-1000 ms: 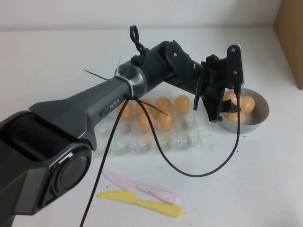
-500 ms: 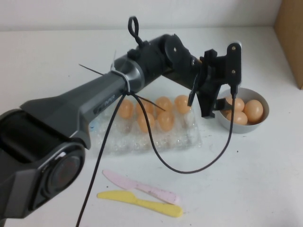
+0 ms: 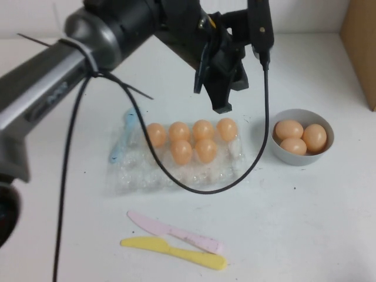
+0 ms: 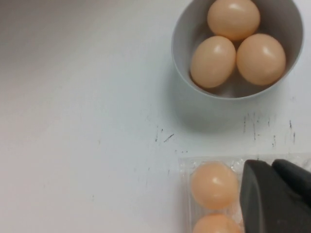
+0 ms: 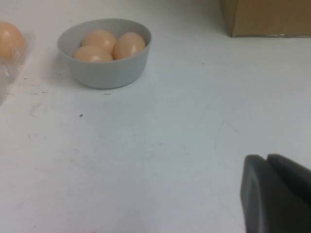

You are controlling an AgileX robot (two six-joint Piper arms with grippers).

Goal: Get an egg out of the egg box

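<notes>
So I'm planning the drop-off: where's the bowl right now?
In the high view the bowl sits on the table's right side, just right of the egg box, holding three eggs.

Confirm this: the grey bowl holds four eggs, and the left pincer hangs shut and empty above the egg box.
Not quite. The grey bowl holds three eggs, not four, as the left wrist view shows plainly. The rest stands: the left pincer hangs shut and empty above the egg box.

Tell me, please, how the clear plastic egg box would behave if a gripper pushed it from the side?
The egg box looks thin and crinkly, so it would probably flex. With only six eggs, it is likely light and may slide. The eggs might wobble.
</notes>
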